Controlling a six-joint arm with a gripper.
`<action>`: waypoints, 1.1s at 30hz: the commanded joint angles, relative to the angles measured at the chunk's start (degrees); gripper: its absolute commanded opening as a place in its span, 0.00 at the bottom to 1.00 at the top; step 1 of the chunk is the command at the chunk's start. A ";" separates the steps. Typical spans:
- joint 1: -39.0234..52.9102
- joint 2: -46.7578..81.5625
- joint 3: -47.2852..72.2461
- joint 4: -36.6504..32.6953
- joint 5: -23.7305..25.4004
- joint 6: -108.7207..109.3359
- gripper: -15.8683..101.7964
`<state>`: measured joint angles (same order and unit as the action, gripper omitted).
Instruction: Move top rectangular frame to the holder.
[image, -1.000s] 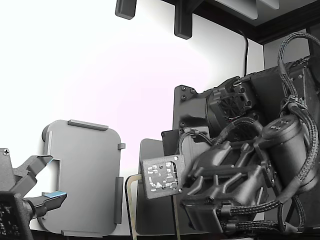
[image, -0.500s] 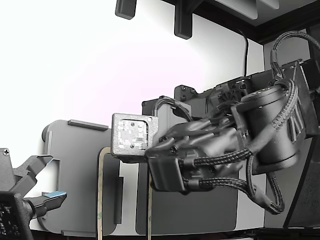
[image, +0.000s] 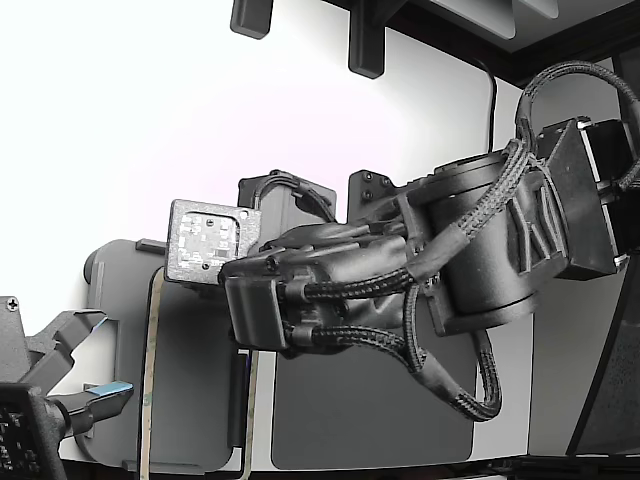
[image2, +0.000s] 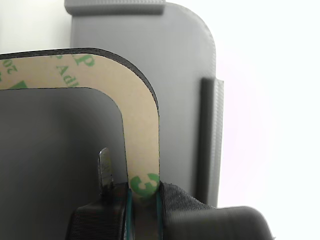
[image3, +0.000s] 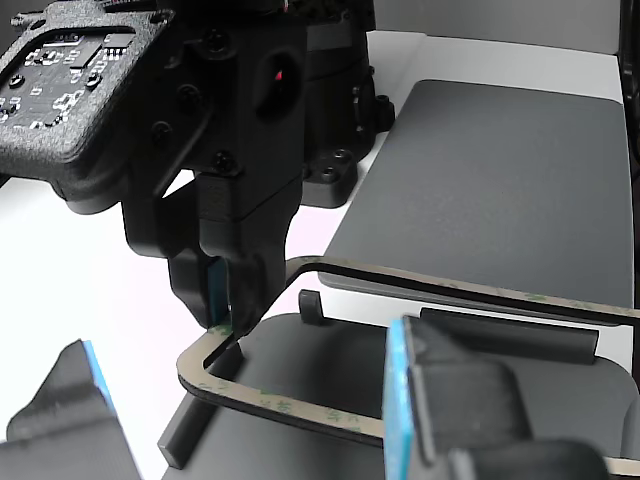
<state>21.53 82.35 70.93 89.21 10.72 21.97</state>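
Pinching one short end of the top rectangular frame (image2: 141, 125) between its pads, the pincer (image2: 142, 200) held it lifted over the holder (image: 195, 380), its long axis along the holder's length. That frame was a thin beige paper-backed band with green print, black edges and rounded corners. Beneath it the holder was smooth grey plastic with raised edge tabs, beside the dark mat (image3: 500, 170) on the desk.

The exterior view looks down from above; the wrist view sits close behind the gripper (image2: 142, 197); the other view is low and oblique — all 3 share the holder (image: 195, 400).
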 joint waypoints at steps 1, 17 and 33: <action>-1.67 0.88 -1.67 -1.32 -0.44 -0.18 0.04; -6.24 -0.26 1.14 -5.54 -3.34 -4.31 0.04; -7.38 1.49 6.68 -9.49 -3.96 -4.48 0.04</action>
<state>15.12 81.91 78.49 80.24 6.77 17.58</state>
